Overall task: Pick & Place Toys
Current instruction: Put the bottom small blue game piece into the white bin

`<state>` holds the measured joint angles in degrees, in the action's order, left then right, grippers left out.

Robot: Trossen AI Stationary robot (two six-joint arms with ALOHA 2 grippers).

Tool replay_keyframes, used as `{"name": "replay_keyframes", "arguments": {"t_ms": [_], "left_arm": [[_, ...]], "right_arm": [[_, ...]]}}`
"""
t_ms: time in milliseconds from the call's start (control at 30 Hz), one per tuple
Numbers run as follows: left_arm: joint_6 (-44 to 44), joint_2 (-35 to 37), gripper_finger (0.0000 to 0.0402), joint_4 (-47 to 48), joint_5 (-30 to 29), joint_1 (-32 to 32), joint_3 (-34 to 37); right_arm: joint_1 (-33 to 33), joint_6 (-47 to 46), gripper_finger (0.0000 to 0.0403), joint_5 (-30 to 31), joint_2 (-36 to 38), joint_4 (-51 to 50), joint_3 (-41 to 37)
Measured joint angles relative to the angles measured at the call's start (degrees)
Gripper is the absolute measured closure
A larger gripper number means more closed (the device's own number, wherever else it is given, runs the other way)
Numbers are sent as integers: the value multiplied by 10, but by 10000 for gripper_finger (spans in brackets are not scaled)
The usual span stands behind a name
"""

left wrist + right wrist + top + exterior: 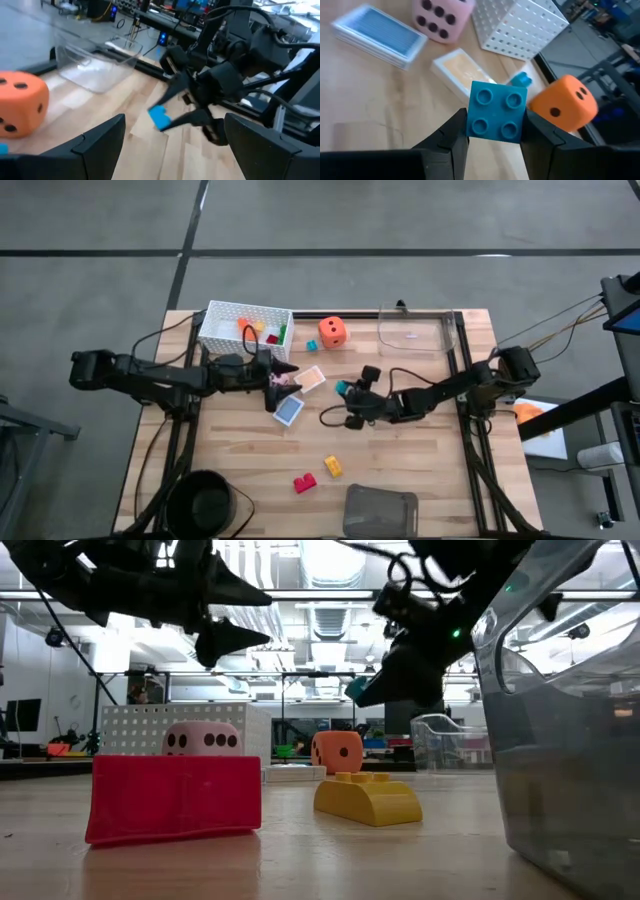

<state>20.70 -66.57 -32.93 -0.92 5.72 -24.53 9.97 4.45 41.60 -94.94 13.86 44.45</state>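
Right gripper (343,389), seen from above, pinches a teal brick (341,388) over mid-table, jaws narrowed onto it and the brick clear of the wood. Ahead of its tips lie the peach card (312,379) and blue card (288,410), with the pink die (286,381) just beyond, under the left gripper (283,377), which hangs with fingers spread and nothing between them. Beyond that hand stands the white basket (222,328), already holding several small bricks; the orange die (333,332) sits off to one side of the right gripper, and a red brick (304,482) and yellow brick (332,466) wait behind it, toward the table's front edge

From table height, the teal brick (357,690) rides well above the board, the orange die (337,752) below and beyond it, the red brick (175,798) and yellow brick (368,796) nearest the lens

Left wrist camera looks across at the right gripper (165,116) carrying the teal brick (160,118), its own fingers (100,142) wide apart

Right wrist camera shows the teal brick (496,115) squarely clamped, studs facing the lens, with the peach card (462,70), blue card (380,34), pink die (440,17) and white basket (517,25) ahead

Judged from this, the carry is under way: the pick looks done, and the next move calls for a handover: the left gripper comes to the teal brick and closes on it, then the right gripper opens
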Motion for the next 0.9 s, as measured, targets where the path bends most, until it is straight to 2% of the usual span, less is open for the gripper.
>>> {"name": "replay_keyframes", "arguments": {"t_ms": [200,500,767,900], "left_arm": [[32,-82,60,-1,31,0,-44],[35,-211,60,-1,96,0,-124],[39,-278,60,-2,95,0,-169],[52,-291,60,-3,54,0,-176]], "right_arm": [[-24,46,270,0,-16,31,0],[-26,82,270,-1,-22,54,0],[-25,93,270,-11,-15,68,0],[-26,93,270,-19,-15,66,0]]}}
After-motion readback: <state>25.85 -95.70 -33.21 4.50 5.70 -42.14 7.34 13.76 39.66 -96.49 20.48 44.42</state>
